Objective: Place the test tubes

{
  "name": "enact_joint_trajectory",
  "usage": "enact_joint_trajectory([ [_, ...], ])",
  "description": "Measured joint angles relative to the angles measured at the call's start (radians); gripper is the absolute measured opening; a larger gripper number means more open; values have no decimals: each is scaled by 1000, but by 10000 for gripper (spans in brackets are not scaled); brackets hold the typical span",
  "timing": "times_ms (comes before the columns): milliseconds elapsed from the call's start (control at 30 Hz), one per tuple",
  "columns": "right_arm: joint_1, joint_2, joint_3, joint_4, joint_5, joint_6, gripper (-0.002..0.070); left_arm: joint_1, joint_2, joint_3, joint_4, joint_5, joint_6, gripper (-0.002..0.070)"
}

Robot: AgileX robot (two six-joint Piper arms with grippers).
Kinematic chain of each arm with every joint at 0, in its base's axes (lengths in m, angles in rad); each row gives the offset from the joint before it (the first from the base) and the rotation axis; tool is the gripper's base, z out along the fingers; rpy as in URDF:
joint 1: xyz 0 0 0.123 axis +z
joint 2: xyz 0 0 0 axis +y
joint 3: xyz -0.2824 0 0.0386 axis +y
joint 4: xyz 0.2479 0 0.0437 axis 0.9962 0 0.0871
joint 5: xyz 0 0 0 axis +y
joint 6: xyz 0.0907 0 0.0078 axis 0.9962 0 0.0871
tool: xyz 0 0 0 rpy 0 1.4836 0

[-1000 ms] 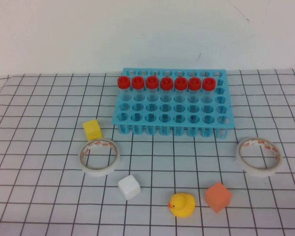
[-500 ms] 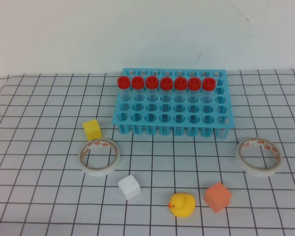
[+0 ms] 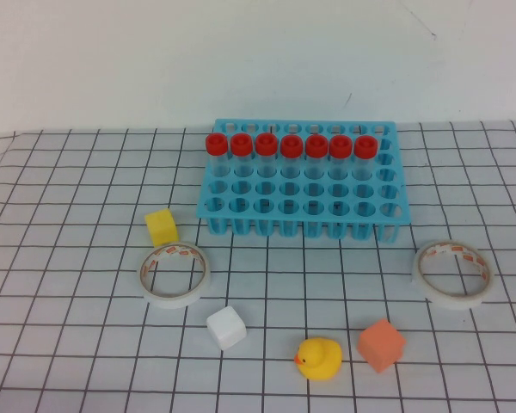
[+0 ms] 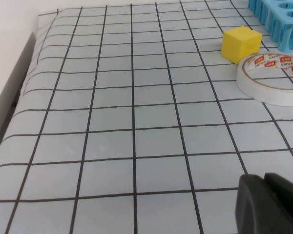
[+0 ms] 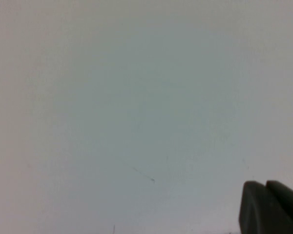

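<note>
Seven red-capped test tubes point(image 3: 291, 146) stand upright in one row near the far edge of the blue rack point(image 3: 301, 206), far centre on the gridded table point(image 3: 69, 361). Nearer lie a yellow cube point(image 3: 161, 225), two tape rolls point(image 3: 174, 298), a white cube point(image 3: 225, 327), a duck point(image 3: 318, 357) and an orange cube point(image 3: 380, 345). My left claw point(image 4: 264, 181), pressed together, hangs over the table's left side. My right claw point(image 5: 266, 187), likewise together, faces a plain pale surface.

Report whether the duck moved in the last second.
No: the duck still sits beside the orange cube. Both shut, the left gripper and right gripper show only in wrist views.
</note>
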Motion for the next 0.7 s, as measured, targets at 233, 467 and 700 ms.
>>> enact_joint_trajectory([
  [233,-43,-35,0,-2,-64,-17,-1,0,0,0,0,0,0,0],
  [467,-43,-35,0,-100,-196,-49,-1,0,0,0,0,0,0,0],
  [700,-44,-66,0,24,-89,-186,-1,0,0,0,0,0,0,0],
])
